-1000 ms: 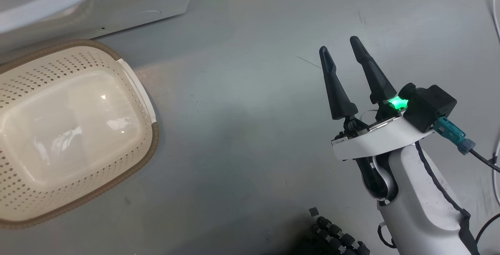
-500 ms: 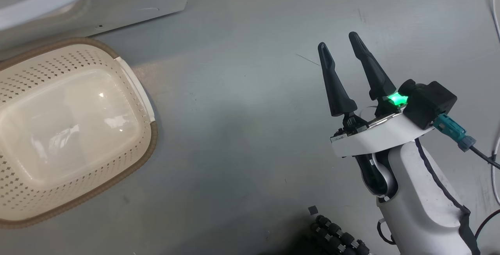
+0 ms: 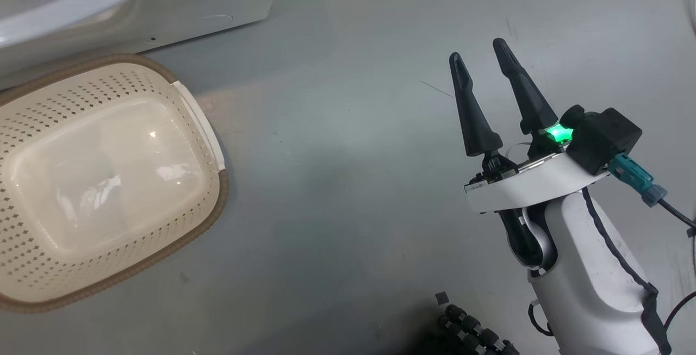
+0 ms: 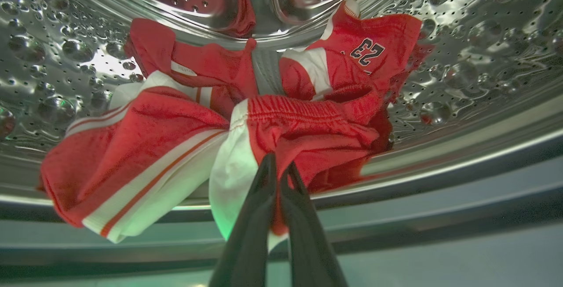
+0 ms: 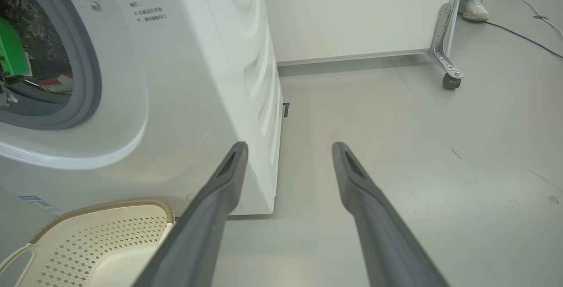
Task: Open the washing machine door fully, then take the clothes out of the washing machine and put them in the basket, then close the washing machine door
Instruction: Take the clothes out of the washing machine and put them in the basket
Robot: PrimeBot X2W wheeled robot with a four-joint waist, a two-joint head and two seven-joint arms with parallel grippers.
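Inside the steel drum (image 4: 462, 36) of the washing machine (image 5: 198, 80) lie the clothes (image 4: 145, 146), red with white stripes, one bearing the number 23. My left gripper (image 4: 279, 164) is shut on a fold of the red fabric at the drum's front lip. The cream basket (image 3: 215, 208) stands empty on the floor just below the washing machine (image 3: 206, 1); its perforated wall (image 5: 101, 238) shows at the lower left of the right wrist view. My right gripper (image 3: 477, 50) hangs open over bare floor well right of the basket, its fingers (image 5: 228, 177) spread apart. The washing machine door is out of view.
A white panel on a caster (image 5: 448, 80) stands behind the machine. A person's shoe (image 5: 473, 10) and a cable (image 5: 519, 36) are at the far right. A dark ribbed hose (image 3: 473, 333) lies at the head view's bottom edge. Grey floor stretches between basket and right arm.
The head camera has shifted slightly. My right gripper has crept a little up the view, still open. The left gripper has gone from open to shut on the clothes.
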